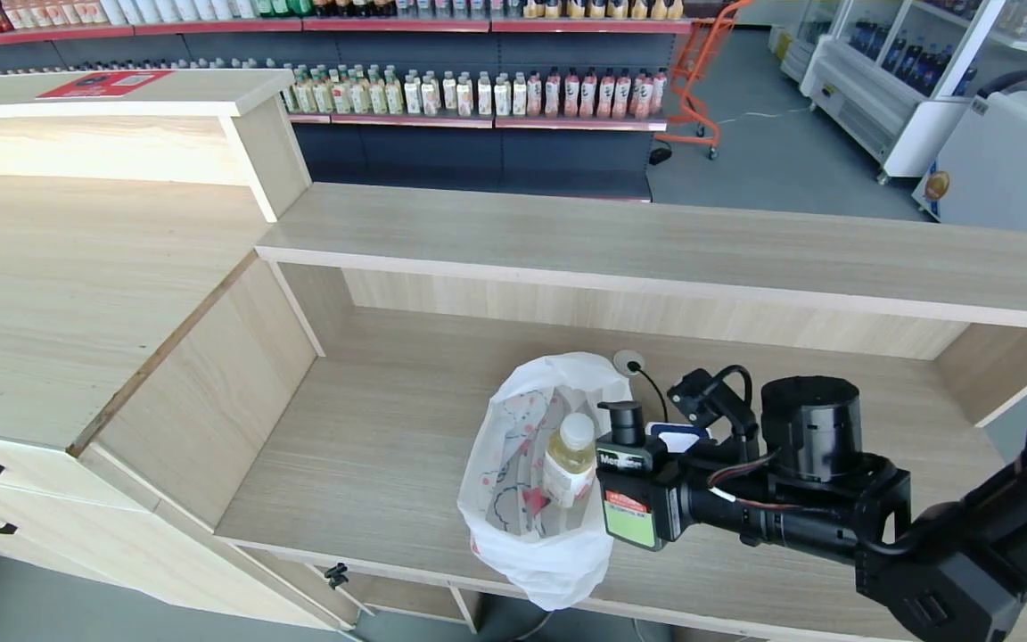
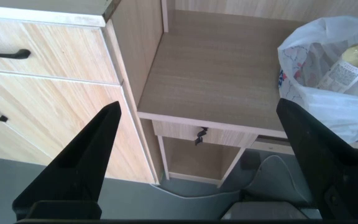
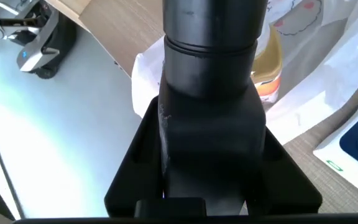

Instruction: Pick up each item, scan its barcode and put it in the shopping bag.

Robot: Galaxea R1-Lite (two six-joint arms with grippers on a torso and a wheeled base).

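Right gripper [image 1: 667, 504] clamped on black pump bottle, held above counter [image 1: 371, 464], just right of shopping bag [image 1: 513, 544]. Left gripper [image 2: 197, 106] has fingers wide apart and holds nothing; it is low, before counter's near edge (drawers [image 2: 42, 81] to its left). Bag stands open at near edge. Bottle [image 1: 570, 459] inside, yellowish liquid, white cap, slightly tilted. Blue-and-white pack [image 1: 678, 437] on counter just beyond pump bottle.

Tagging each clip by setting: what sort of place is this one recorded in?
Most likely a small grocery or convenience shop, at its checkout counter: shelves of bottled drinks behind it, glass-door fridges to the right, and a shopping bag on the counter.
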